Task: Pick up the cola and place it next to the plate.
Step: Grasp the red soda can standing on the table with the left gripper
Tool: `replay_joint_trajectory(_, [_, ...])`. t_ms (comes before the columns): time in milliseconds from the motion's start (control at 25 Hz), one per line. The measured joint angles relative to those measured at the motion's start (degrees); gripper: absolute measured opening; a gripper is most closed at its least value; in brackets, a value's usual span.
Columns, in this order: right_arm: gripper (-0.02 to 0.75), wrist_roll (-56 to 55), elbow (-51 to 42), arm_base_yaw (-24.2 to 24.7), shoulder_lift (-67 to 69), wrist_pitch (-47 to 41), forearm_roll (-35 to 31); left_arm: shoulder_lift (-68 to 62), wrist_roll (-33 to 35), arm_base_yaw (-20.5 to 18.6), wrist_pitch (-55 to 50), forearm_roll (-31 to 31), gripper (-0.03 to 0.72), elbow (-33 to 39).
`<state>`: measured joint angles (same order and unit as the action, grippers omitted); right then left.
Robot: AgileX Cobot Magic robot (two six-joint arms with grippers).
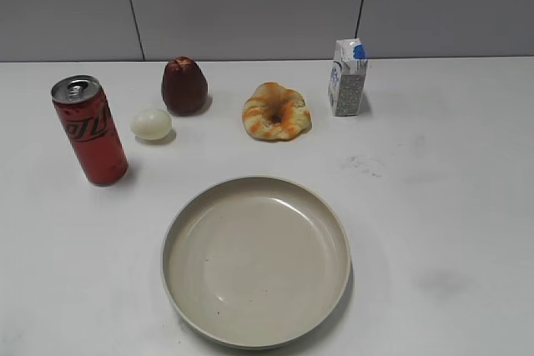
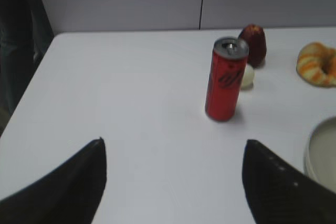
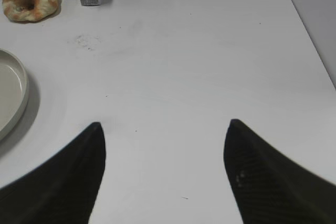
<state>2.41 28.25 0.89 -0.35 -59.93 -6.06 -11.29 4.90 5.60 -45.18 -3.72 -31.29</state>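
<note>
The cola is a tall slim red can with a silver top, upright at the left of the white table. It also shows in the left wrist view, ahead and right of my left gripper, which is open, empty and well short of it. The plate is a large beige dish at the front centre. Its rim shows in the left wrist view and the right wrist view. My right gripper is open and empty over bare table right of the plate. Neither gripper shows in the exterior view.
Behind the can are a pale egg and a dark red fruit. A bread ring and a small white milk carton stand at the back. The table's left edge and right edge are well away from the things.
</note>
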Motion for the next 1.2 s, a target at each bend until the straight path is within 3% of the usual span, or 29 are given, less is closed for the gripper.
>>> replay_joint_trajectory(120, [0.535, 0.0, 0.0, 0.0, 0.0, 0.0, 0.0, -13.0, 0.0, 0.0, 7.5, -0.6, 0.656, -2.1])
replay_joint_trajectory(240, [0.535, 0.0, 0.0, 0.0, 0.0, 0.0, 0.0, -29.8, 1.0, 0.0, 8.3, -3.5, 0.656, -8.2])
replay_joint_trajectory(480, [0.535, 0.0, 0.0, 0.0, 0.0, 0.0, 0.0, -59.5, 7.0, 0.9, -3.8, -10.4, 0.652, -31.8])
replay_joint_trajectory(760, [0.535, 0.0, 0.0, 0.0, 0.0, 0.0, 0.0, -81.0, 8.0, 8.0, -17.7, -8.3, 0.652, -55.2])
replay_joint_trajectory(920, [0.535, 0.0, 0.0, 0.0, 0.0, 0.0, 0.0, -88.9, 8.1, 9.4, -22.6, -6.6, 0.652, -60.0])
replay_joint_trajectory(1200, [0.535, 0.0, 0.0, 0.0, 0.0, 0.0, 0.0, -95.5, 8.1, 9.4, -22.4, -5.8, 0.645, -60.3])
